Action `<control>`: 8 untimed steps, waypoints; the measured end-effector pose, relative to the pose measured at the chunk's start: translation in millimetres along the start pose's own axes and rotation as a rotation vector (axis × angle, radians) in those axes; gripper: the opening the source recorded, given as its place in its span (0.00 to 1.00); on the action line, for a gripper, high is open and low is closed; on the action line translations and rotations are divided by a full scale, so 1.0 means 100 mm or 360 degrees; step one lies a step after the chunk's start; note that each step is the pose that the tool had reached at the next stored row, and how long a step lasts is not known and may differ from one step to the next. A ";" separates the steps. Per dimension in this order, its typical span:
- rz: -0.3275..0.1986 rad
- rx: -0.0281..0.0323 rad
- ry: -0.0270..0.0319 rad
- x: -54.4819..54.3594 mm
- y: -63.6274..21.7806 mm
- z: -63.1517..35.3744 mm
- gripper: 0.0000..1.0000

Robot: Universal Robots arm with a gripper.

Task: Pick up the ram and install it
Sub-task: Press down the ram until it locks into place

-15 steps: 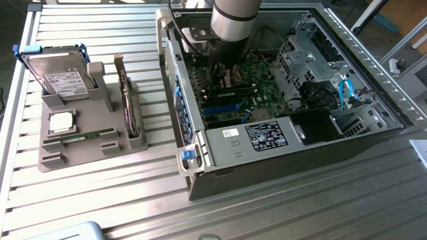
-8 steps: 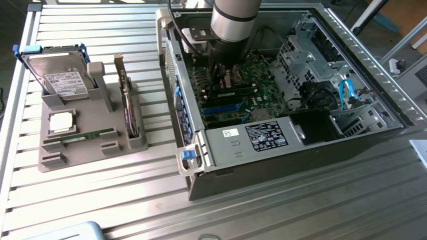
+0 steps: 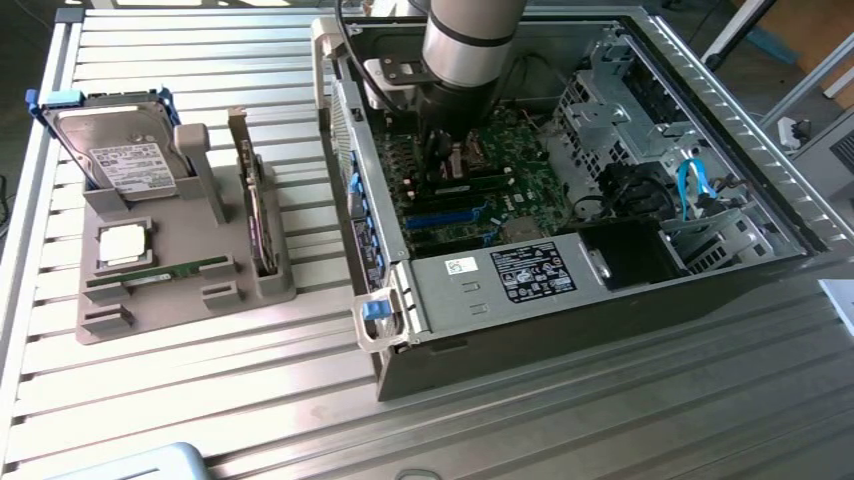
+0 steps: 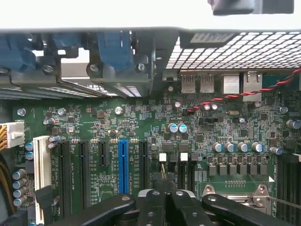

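Observation:
The ram (image 3: 180, 270), a thin green stick, lies flat in a slot of the grey holder (image 3: 160, 305) on the table, at the exterior view's left. My gripper (image 3: 454, 160) is far from it. It hangs inside the open computer case (image 3: 400, 300), low over the green motherboard (image 3: 467, 215). In the wrist view the gripper (image 4: 164, 190) is shut, its black fingers (image 4: 151, 207) pressed together. I see nothing held between them. Under it lie the motherboard (image 4: 141, 117), the blue expansion slot (image 4: 123, 165) and dark memory slots (image 4: 288, 186).
The holder also carries a hard drive (image 3: 127, 155), a square silver processor chip (image 3: 123, 243) and an upright expansion card (image 3: 254, 210). The case's tall side wall (image 3: 350, 180) stands between holder and motherboard. A power supply (image 3: 527, 272) and a drive cage (image 3: 621, 100) crowd the case. A red-black wire (image 4: 244, 93) runs along the board's edge.

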State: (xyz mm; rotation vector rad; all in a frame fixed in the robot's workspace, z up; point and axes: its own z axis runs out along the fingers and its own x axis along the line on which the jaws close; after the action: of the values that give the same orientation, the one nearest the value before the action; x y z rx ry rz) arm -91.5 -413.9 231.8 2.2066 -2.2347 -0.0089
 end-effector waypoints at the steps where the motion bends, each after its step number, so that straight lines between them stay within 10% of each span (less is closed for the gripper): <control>1: 0.0000 0.00000 0.00000 0.00 0.000 0.000 0.11; 8: 0.0000 -0.00002 0.00003 0.00 0.000 0.025 0.11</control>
State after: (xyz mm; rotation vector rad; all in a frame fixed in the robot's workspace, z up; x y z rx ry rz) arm -91.5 -414.1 229.3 2.2064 -2.2345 -0.0088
